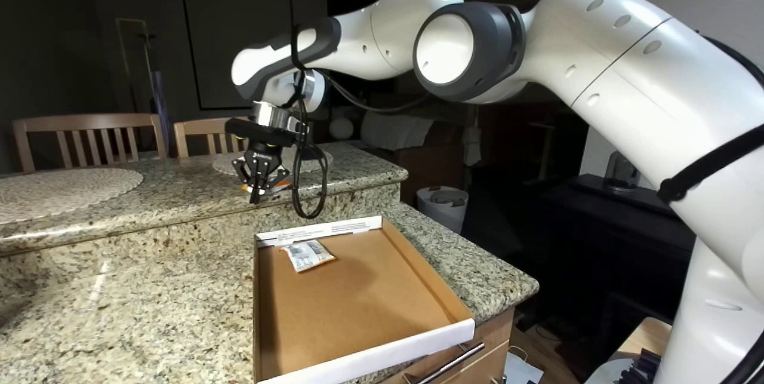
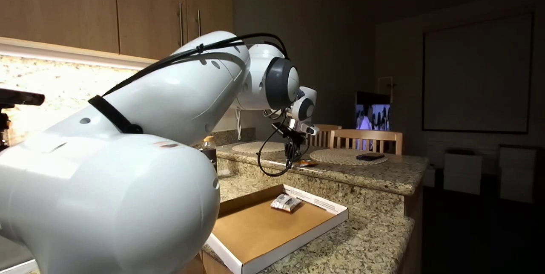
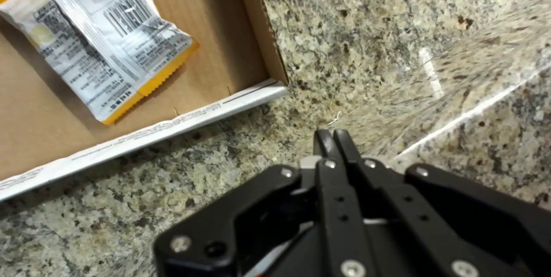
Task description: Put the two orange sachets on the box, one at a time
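One sachet point(image 1: 307, 254), mostly white side up with orange ends, lies inside the box point(image 1: 364, 306) near its printed rim. It also shows in an exterior view point(image 2: 285, 202) and in the wrist view point(image 3: 99, 40). The second sachet point(image 1: 280, 186), orange and white, is partly hidden behind my gripper point(image 1: 255, 197). It seems to lie on the raised counter, also in an exterior view point(image 2: 305, 163). In the wrist view my gripper point(image 3: 335, 132) is shut, with nothing visible between its fingertips, beside the box's corner.
The box sits on the lower granite counter point(image 1: 149, 324). A raised granite ledge point(image 1: 179, 193) runs behind it, with round placemats point(image 1: 65, 190) and a dark phone-like object point(image 2: 369, 156). A bottle point(image 2: 208, 150) stands by the wall. A cable loop point(image 1: 310, 193) hangs beside the gripper.
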